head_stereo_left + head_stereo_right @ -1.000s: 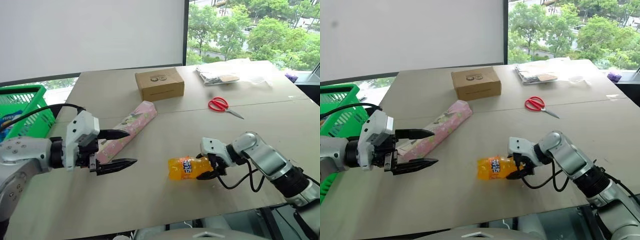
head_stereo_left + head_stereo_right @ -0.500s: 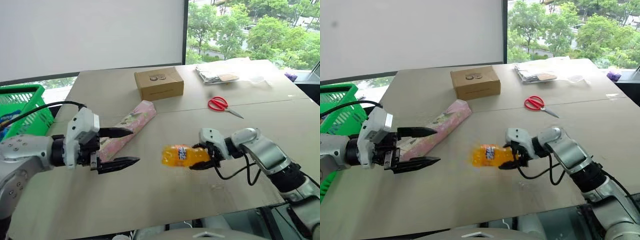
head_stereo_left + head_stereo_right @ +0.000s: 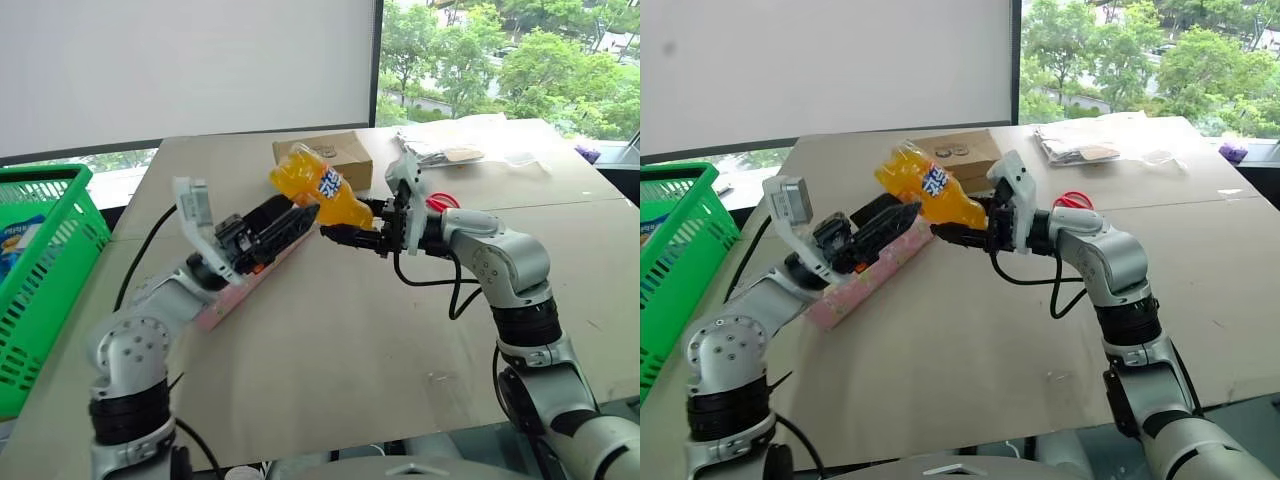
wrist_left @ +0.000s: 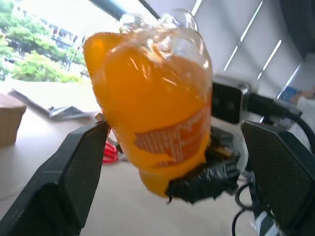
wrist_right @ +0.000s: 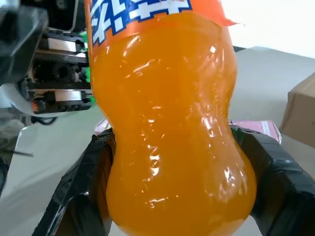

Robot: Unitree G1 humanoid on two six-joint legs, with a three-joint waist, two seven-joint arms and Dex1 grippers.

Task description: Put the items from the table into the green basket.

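The soda bottle (image 3: 317, 187), centre top of the frame, is clear glossy plastic with a slick printed label. The table (image 3: 400, 330) is matt beige-grey, smooth. The green basket (image 3: 45, 270), at the left edge, is shiny moulded plastic. The cardboard box (image 3: 352, 152) behind looks dull brown paperboard. The pink box (image 3: 855, 285) has a printed paper finish. Gripper fingers (image 4: 74, 182) are matt black, finely textured.
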